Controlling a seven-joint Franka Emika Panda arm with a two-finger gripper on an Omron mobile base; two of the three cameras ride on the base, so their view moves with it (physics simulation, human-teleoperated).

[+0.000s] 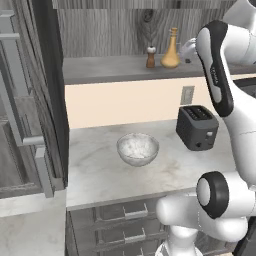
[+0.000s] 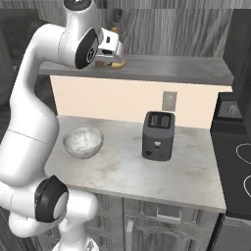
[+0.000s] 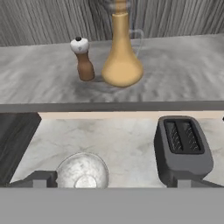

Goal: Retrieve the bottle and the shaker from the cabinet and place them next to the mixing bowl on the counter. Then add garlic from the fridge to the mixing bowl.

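Two dark fingertips point(image 3: 39, 179) show at the bottom of the hand view, set far apart with nothing between them: gripper point(image 3: 111, 181) spread wide, empty. In the right base view the gripper point(image 2: 112, 49) is raised to shelf level, just in front of the cabinet point(image 1: 100, 30) opening, close to the bottle point(image 3: 121, 57) but not touching it.

Bottle: tan, bulbous base, slim neck, upright on the grey shelf board point(image 3: 183, 70), roughly mid-shelf, set back from the front edge. Shaker point(image 3: 83, 59): brown with white top, upright, just beside the bottle on its left in the hand view, apart from it. Same pairing in the left base view, shaker point(image 1: 150, 57) left of bottle point(image 1: 170, 50). In the right base view the bottle point(image 2: 117, 61) is mostly hidden behind the hand.

Below the shelf, the counter point(image 1: 100, 175): pale marbled top, grey drawers point(image 1: 120, 220) with metal handles under the front edge. Mixing bowl point(image 1: 137, 148) sits toward the counter's left end, about midway between back and front edge; looks empty. Toaster point(image 1: 197, 127), dark grey, two slots, stands well apart from the bowl toward the right, nearer the back wall. Wall outlet point(image 1: 187, 95) on the beige wall above it.

Left of the counter's end, a tall grey unit with pale handles, a cupboard. Black stove point(image 2: 235, 162) at the counter's right end in the right base view.
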